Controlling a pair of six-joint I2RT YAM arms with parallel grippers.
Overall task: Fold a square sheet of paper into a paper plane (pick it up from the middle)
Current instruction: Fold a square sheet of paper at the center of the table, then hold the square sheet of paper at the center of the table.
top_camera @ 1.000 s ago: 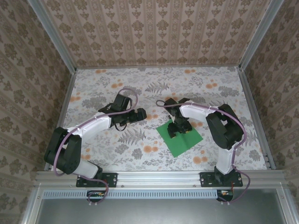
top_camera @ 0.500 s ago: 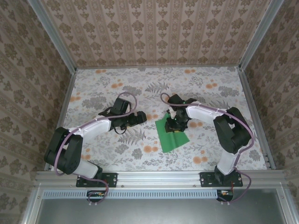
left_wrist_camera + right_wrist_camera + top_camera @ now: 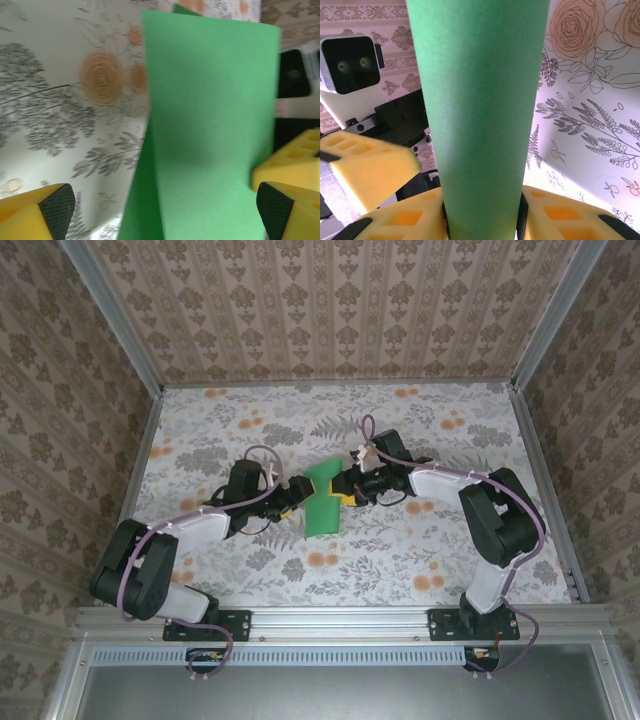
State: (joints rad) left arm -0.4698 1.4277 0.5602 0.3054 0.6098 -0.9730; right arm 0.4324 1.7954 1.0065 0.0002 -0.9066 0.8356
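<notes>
The worktop (image 3: 450, 560) is covered in a pale floral print, walled by patterned wallpaper (image 3: 300, 310) and edged with bare metal rails (image 3: 340, 623). Near the worktop's middle, the square sheet of paper (image 3: 322, 502), thin, matte and bright green, bows in a smooth curve off the surface. The right gripper (image 3: 346, 492) pinches it between blocky yellow fingers. The left gripper (image 3: 293, 492) gapes wide, its black dimpled pads (image 3: 55, 207) on either side of the sheet.

White shells on left arm (image 3: 200, 525) and right arm (image 3: 440, 483), black joint housings, mauve cable (image 3: 262, 449) looped along each; yellow fingers (image 3: 20, 216) tipped with black knurled pads (image 3: 272, 205); black base plate (image 3: 215, 623) under each
</notes>
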